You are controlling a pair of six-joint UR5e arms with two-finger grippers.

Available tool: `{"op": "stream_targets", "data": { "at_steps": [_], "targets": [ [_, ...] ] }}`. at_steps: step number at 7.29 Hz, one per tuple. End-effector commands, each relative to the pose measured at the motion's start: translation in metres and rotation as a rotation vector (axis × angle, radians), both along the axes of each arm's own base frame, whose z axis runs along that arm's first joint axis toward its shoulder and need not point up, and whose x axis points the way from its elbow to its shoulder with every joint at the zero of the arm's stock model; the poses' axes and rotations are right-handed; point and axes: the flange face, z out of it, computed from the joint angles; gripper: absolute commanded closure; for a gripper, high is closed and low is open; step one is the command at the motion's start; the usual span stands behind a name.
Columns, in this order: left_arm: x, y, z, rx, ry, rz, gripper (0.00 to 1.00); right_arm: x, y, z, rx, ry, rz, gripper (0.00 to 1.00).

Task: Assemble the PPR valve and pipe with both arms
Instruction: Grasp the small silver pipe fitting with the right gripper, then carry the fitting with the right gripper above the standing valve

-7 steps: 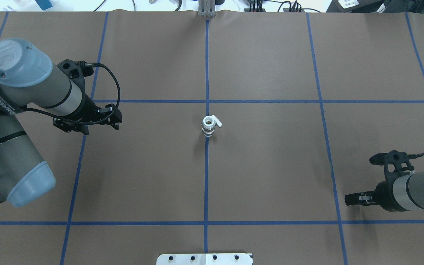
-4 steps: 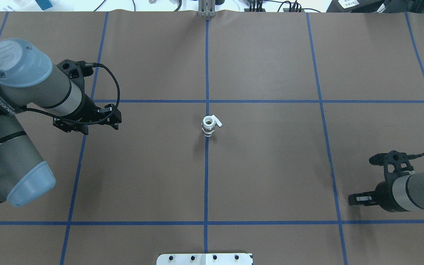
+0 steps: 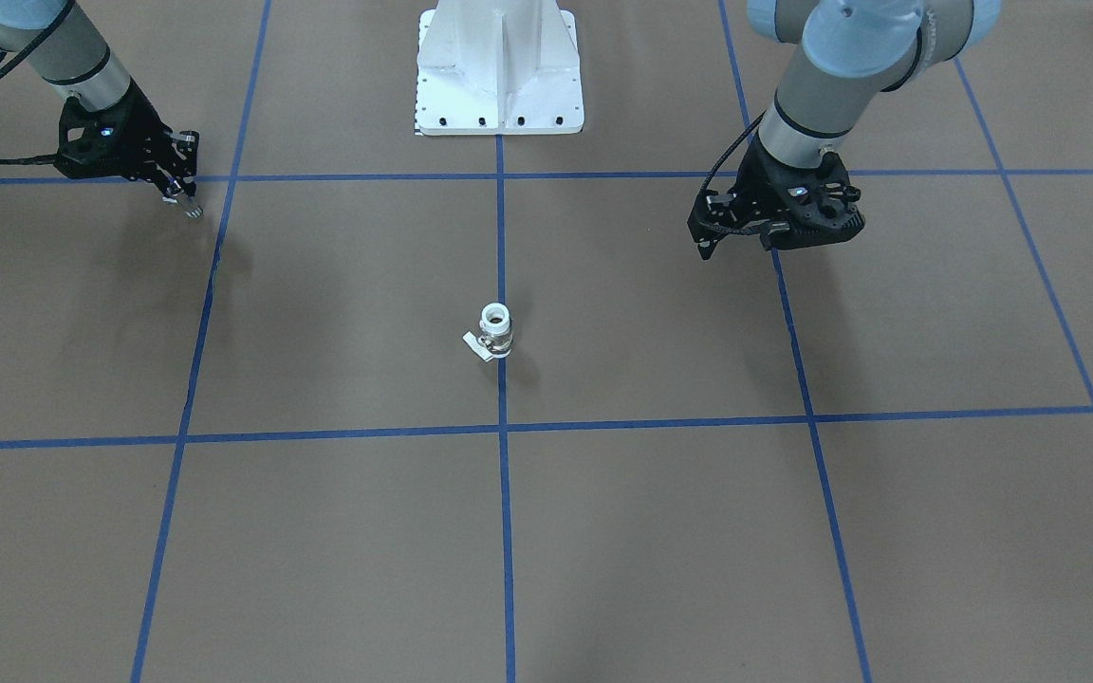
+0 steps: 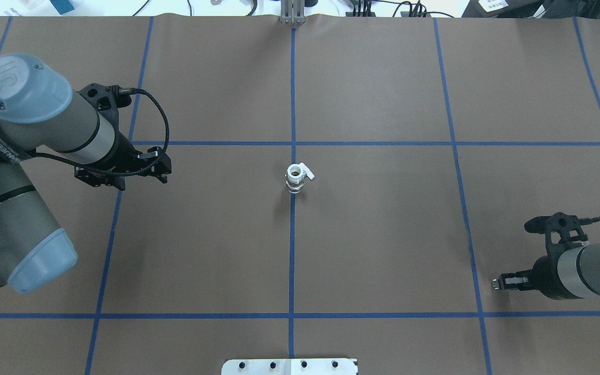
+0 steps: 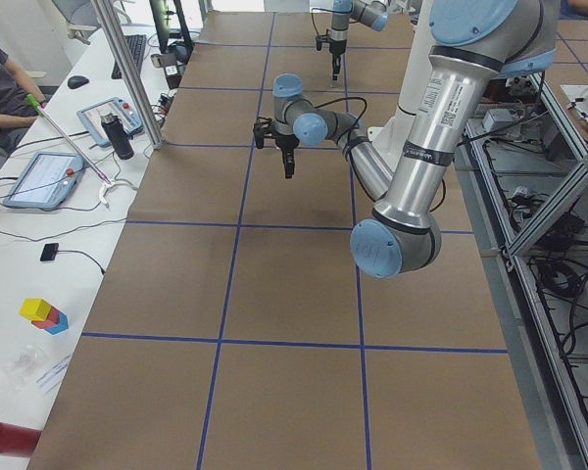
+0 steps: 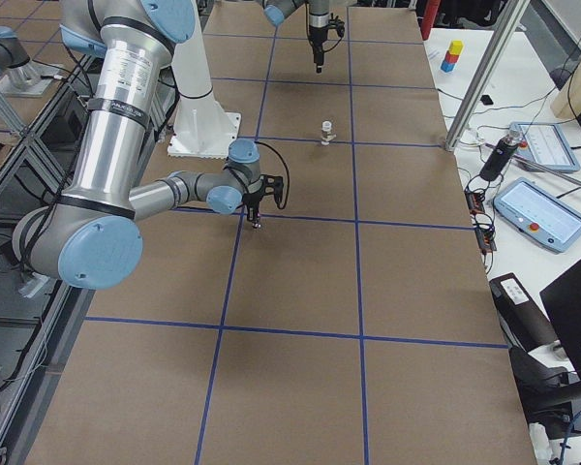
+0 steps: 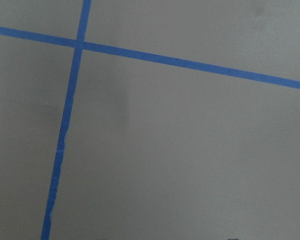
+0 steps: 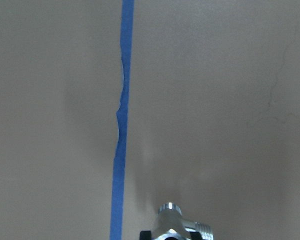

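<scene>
PPR valve (image 4: 295,178) stands upright on the centre tape line (image 4: 292,250), a bit on my side of the crossing. Open white end faces up, silver band sits in the middle, and the lever tab sticks out toward my right. Nothing touches it, and both grippers are well apart from it.

Pipe (image 8: 174,225) is in my right gripper (image 4: 498,284). The jaws are clamped on it and the shiny end pokes out past the fingertips. Right wrist view shows a round silver top with a threaded stub off to one side. Under it is bare paper, with a blue tape strip just beside it. The gripper sits low over the table (image 4: 383,234), far out on my right. Can't tell whether the pipe touches the paper.

My left gripper (image 4: 166,166) hovers far out on my left, just beside a tape crossing, holding nothing. The jaws look apart in the overhead and front views. Left wrist view shows only brown paper and two crossing tape lines.

Base plate (image 3: 499,95) sits on the centre line at my edge of the table.
</scene>
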Motion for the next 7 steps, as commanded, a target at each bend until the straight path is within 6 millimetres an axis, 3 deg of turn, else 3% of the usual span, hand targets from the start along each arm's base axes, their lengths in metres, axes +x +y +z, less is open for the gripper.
{"op": "stream_targets", "data": {
  "at_steps": [1,2,3,5,6,7],
  "targets": [
    [-0.004,-0.001,-0.002,0.002,0.006,-0.002,0.16,0.02,-0.023,-0.011,-0.028,-0.029,0.052,1.0],
    [-0.007,-0.002,0.004,0.022,-0.001,0.016,0.16,0.005,-0.043,-0.037,-0.059,-0.035,0.054,1.0],
    [-0.026,-0.012,0.02,0.103,-0.03,0.074,0.16,-0.021,-0.082,-0.091,-0.074,-0.022,0.09,1.0],
    [-0.063,-0.027,0.061,0.154,-0.088,0.115,0.16,-0.095,-0.133,-0.233,-0.118,0.058,0.099,1.0],
    [-0.095,-0.034,0.093,0.166,-0.101,0.173,0.15,-0.122,-0.15,-0.287,-0.141,0.066,0.117,1.0],
    [-0.114,-0.041,0.114,0.17,-0.092,0.219,0.12,-0.151,-0.167,-0.312,-0.189,0.056,0.166,1.0]
  ]
}}
